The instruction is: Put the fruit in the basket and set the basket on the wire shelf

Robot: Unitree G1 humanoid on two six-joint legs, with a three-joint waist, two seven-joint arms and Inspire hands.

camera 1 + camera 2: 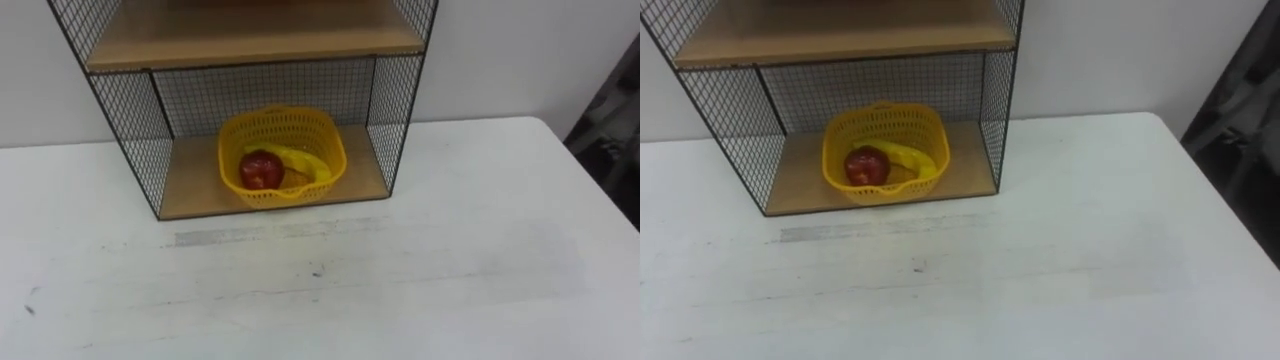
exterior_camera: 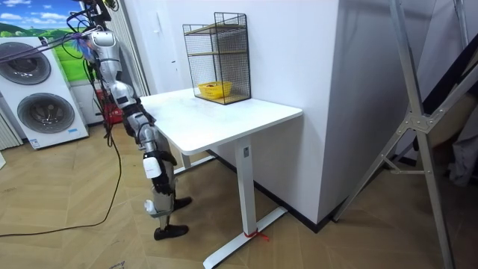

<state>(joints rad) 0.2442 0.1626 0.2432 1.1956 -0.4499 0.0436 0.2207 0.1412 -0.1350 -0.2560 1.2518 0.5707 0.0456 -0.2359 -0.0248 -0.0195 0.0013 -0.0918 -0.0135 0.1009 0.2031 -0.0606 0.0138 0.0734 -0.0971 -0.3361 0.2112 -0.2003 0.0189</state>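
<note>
1. On the wire shelf's [image 1: 130, 110] lower board sat the yellow basket [image 1: 285, 125] with a red apple [image 1: 261, 169] and a banana [image 1: 305, 160] lying rear-left to front-right.
2. A white table [image 1: 400, 270] lay beneath, a wall [image 1: 500, 50] behind.
3. The robot's hands [image 2: 142, 125] were too small to read.

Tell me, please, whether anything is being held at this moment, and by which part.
Nothing is seen to be held. The basket stands free on the bottom board of the wire shelf, with the apple and the banana inside it.
</note>
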